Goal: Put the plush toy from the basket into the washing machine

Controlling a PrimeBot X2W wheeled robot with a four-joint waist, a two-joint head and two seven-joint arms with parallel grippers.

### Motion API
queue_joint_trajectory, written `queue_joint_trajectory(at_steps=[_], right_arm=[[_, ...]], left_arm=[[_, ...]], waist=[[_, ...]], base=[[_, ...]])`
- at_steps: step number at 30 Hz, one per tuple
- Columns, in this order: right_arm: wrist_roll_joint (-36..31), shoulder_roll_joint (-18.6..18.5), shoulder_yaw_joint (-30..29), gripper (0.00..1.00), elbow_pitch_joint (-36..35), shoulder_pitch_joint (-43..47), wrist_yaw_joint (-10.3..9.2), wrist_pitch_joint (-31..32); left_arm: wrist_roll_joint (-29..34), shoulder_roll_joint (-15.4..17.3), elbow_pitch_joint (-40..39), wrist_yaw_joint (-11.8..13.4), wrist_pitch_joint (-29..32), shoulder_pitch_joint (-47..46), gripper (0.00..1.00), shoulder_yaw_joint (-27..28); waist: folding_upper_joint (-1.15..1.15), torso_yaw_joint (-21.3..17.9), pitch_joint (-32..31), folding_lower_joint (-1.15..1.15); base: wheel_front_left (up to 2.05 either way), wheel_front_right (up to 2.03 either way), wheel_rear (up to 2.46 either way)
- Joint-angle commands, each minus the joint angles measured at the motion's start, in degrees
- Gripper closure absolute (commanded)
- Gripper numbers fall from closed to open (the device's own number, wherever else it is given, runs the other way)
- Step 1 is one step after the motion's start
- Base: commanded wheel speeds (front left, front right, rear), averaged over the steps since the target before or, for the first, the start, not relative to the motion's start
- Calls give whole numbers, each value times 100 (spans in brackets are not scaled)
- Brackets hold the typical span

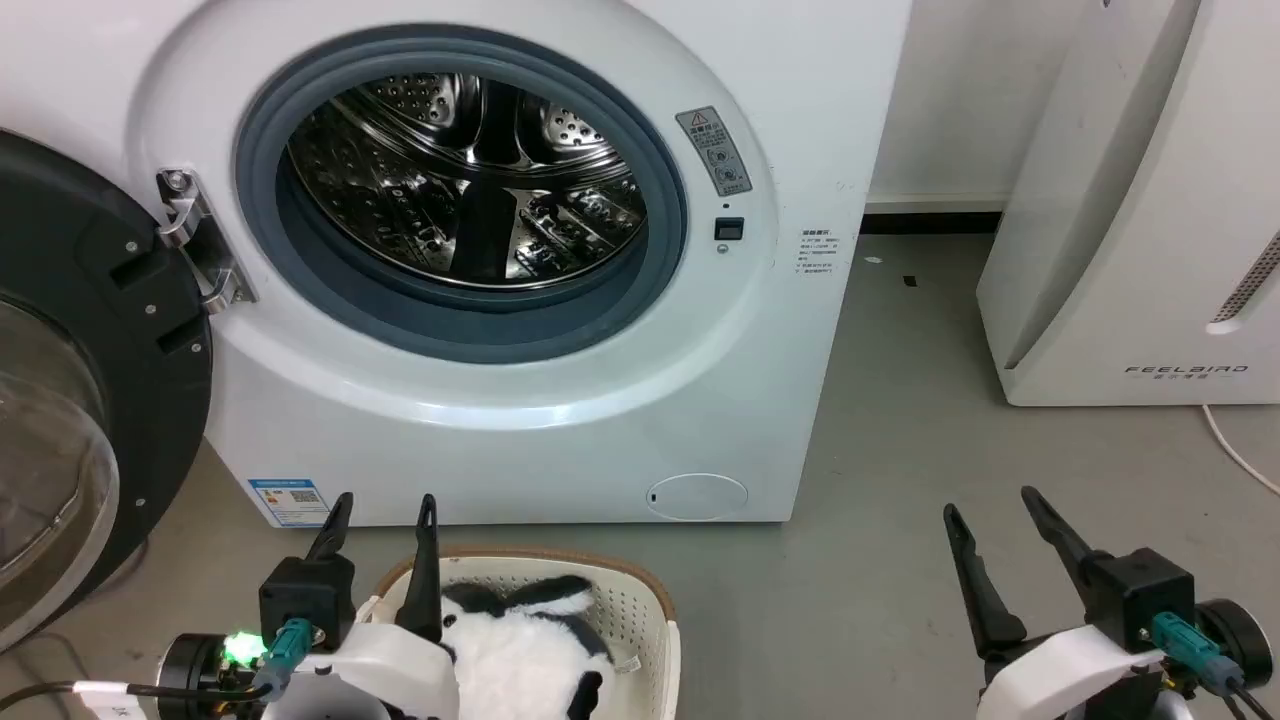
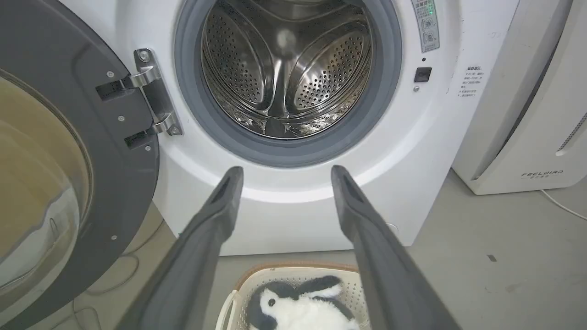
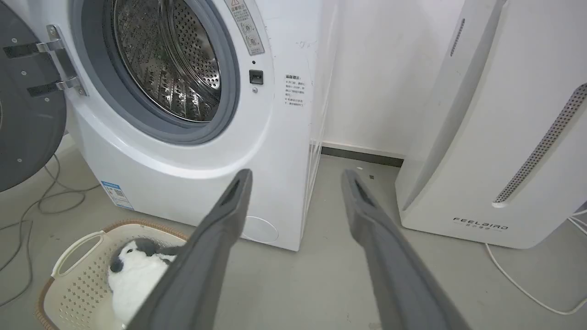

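At the far left the dark round door stands swung wide, so the way in is free; just right of it the left gripper hangs over the near-left edge of the basket, its two fingers spread apart with nothing between them; the plush toy lies inside the basket, which sits on the floor right before the washing machine.

The step in hand looks like the reach for the toy; it would go best with the left fingers lowered astride the middle of the fluffy body rather than an ear or limb, closing deep enough that the soft pile does not slip, and kept off the basket's wall; the lift should then clear the grey door ring before entering the steel drum.

Further right the right gripper is likewise parted and empty above bare floor; the white FEELBIRD appliance stands beyond.
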Motion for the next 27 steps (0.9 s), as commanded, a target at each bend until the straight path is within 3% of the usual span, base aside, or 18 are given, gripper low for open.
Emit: queue_joint_trajectory(at_steps=[1, 27], right_arm=[[49, 0, -23, 0, -9, 20, 0, -56], [192, -1, -294, 0, -126, -56, -1, -354]], left_arm=[[-29, 0, 12, 25, -61, 9, 0, -16], [-164, 0, 449, 51, -360, -185, 0, -233]], waist=[[0, -1, 4, 0], [0, -110, 417, 0]], base=[[0, 0, 0], [0, 0, 0]])
